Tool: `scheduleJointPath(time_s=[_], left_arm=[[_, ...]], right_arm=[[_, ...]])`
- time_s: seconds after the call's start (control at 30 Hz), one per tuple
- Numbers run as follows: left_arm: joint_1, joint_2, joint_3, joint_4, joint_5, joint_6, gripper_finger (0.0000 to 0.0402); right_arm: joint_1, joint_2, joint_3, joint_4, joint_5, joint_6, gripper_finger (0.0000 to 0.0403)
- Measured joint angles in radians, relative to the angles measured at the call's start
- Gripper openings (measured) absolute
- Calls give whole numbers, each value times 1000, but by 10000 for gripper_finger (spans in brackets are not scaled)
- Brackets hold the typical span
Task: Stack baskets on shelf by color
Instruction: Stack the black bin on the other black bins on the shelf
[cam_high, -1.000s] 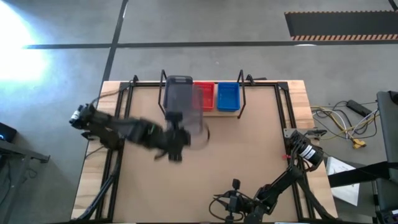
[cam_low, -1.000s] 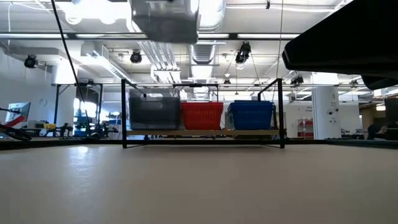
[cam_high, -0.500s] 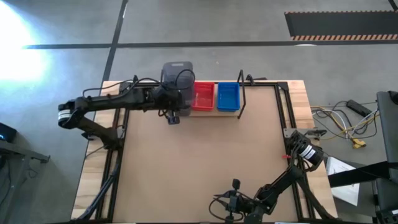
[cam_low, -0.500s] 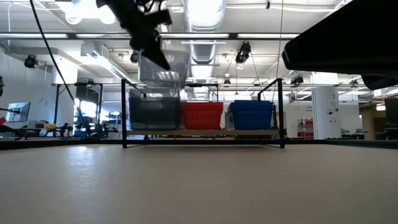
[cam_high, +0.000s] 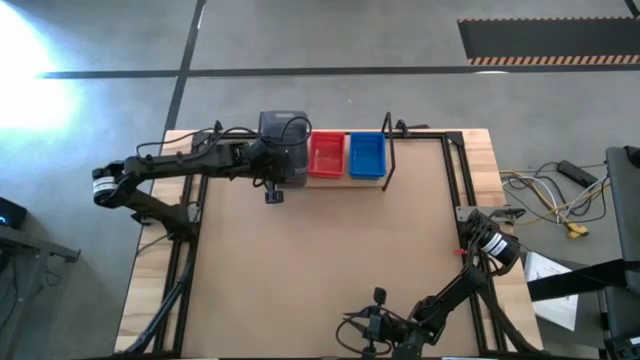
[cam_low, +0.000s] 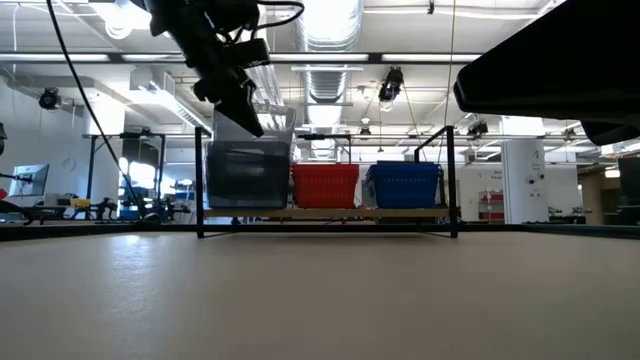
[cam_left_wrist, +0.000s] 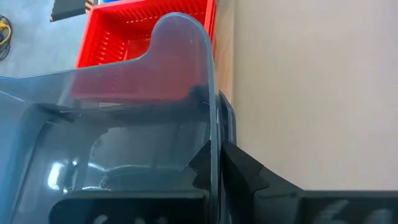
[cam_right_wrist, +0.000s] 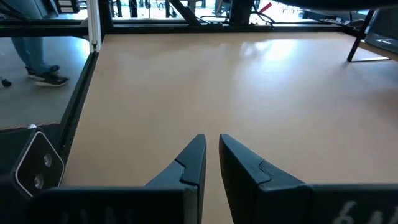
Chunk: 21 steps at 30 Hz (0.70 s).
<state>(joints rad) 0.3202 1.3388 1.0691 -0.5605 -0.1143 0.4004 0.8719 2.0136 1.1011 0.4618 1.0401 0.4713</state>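
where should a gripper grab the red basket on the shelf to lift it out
Take the red basket by its front rim, the long wall facing the open table, coming straight down from above. It sits upright and open-topped, so one finger can go inside and one outside. Its side walls look crowded by the grey basket, held by the left gripper, and by the blue basket.
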Motion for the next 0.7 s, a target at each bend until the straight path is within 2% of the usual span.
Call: scheduleJointPath(time_s=[0.23,0.43,0.53,0.7], left_arm=[[1,0,0,3,0,0,14],[7,0,1,3,-2,1,85],[7,-1,19,-28,-35,1,119],[-1,-5,112,-144,-102,-78,149]], right_arm=[[0,0,0,0,0,0,38],[0,0,0,0,0,0,38],[0,0,0,0,0,0,38],[0,0,0,0,0,0,38]])
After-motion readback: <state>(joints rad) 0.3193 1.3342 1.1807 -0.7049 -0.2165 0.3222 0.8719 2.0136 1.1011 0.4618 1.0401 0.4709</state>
